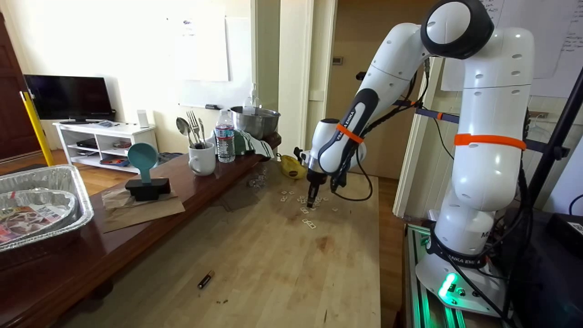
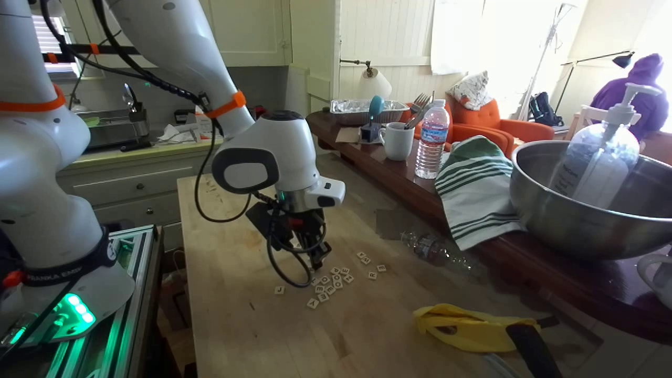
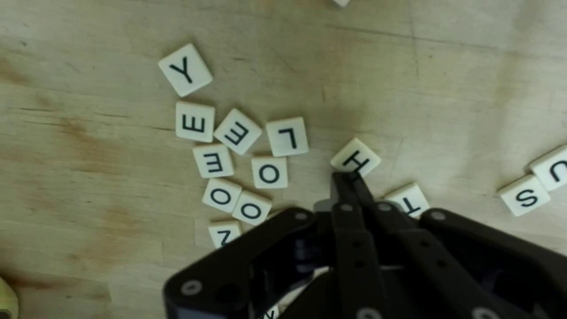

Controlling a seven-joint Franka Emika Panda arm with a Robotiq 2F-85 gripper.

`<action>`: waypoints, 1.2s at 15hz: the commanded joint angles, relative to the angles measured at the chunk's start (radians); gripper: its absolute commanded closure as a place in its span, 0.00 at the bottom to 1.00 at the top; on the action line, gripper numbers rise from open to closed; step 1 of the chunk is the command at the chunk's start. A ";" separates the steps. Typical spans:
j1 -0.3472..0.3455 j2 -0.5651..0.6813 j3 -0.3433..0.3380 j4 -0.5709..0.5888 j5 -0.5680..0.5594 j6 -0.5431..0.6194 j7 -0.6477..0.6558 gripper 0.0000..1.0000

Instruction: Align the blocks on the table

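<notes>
Pale-brown wooden surface [image 1: 282,269], plank-grained, stained in patches. Black two-fingered end effector [image 3: 348,176] closed, jaws together, nothing between; tips overlap lower edge of square cream H tile [image 3: 355,155], right of centre in wrist view, contact unclear. Tile probably light, stiff, slippery on wood: push squarely against one edge, or pinch opposite sides. Outward, matching flat tiles: O tile [image 3: 269,173] left, S tile [image 3: 524,195] touching U tile [image 3: 551,169] at right edge, Y tile [image 3: 185,70] upper left.
</notes>
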 commanded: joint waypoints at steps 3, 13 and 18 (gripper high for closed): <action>-0.005 -0.018 0.012 -0.053 -0.004 -0.011 0.002 1.00; 0.023 -0.011 0.100 -0.097 0.105 0.027 -0.301 1.00; 0.001 0.009 0.145 -0.097 0.174 0.072 -0.440 1.00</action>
